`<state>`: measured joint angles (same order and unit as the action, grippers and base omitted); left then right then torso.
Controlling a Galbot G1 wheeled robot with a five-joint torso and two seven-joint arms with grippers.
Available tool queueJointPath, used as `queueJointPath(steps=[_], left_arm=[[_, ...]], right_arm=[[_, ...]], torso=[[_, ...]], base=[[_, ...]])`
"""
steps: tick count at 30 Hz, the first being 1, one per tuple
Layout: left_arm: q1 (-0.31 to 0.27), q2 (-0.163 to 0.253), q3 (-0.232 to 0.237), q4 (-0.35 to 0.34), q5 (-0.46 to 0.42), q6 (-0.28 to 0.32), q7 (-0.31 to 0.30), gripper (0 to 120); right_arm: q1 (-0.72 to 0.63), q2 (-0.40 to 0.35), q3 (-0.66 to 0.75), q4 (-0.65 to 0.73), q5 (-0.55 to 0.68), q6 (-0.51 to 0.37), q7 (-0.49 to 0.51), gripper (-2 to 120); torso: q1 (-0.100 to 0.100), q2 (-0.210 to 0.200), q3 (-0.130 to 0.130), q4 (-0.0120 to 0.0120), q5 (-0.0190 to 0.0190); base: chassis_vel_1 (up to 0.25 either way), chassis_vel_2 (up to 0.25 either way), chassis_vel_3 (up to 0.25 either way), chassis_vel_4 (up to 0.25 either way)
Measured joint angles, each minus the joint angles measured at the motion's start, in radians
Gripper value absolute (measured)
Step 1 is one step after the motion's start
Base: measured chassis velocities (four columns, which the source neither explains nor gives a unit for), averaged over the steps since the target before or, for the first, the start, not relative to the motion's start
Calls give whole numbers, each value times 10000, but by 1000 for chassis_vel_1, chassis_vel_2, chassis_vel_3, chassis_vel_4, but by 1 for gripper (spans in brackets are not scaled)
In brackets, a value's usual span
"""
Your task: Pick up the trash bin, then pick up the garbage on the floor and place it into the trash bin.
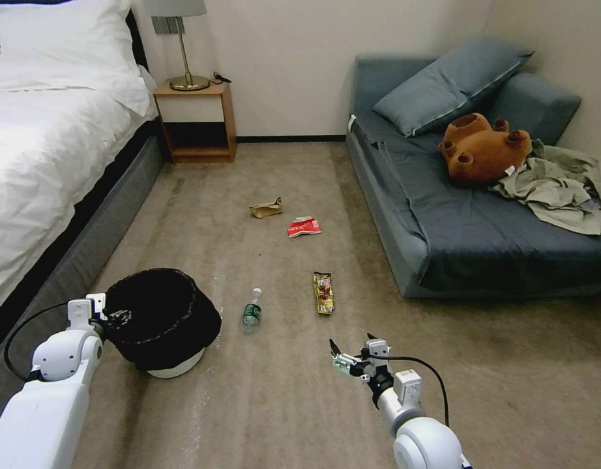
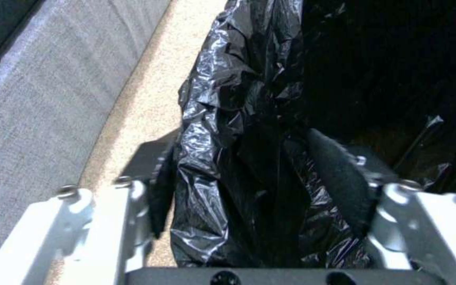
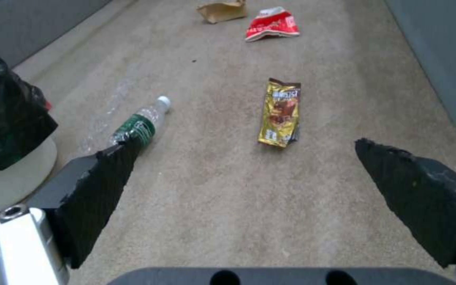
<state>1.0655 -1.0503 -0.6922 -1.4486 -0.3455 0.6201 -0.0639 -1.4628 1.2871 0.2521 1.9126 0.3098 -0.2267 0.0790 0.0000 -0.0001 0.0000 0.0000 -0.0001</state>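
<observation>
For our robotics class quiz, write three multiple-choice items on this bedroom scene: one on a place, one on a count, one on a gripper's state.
1. Where does the brown plush toy lie?
A. bed B. sofa C. floor
2. How many litter pieces lie on the floor?
A. two B. four C. six
3. The right gripper is
A. open, empty B. shut on the bottle C. shut on the bin

Key: B, the plush toy rests on the sofa. B, bottle, wrapper, red packet, paper bag. A, the right gripper hovers with fingers apart.
</observation>
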Motion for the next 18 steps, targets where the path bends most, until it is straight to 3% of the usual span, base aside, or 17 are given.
queueJointPath(steps=[13,18], left_arm=[[325,55,-498,-77,40,-389,723,11],[351,-4,-580,-53,52,-628,776,11]], right_arm=[[50,-4,-186,42,178,-102,32,100],[2,-21,-149,57,177,-102,35,100]], torso=[[0,1,-1,0,-1],[0,1,-1,0,1]], base=[[0,0,0,0],[0,0,0,0]])
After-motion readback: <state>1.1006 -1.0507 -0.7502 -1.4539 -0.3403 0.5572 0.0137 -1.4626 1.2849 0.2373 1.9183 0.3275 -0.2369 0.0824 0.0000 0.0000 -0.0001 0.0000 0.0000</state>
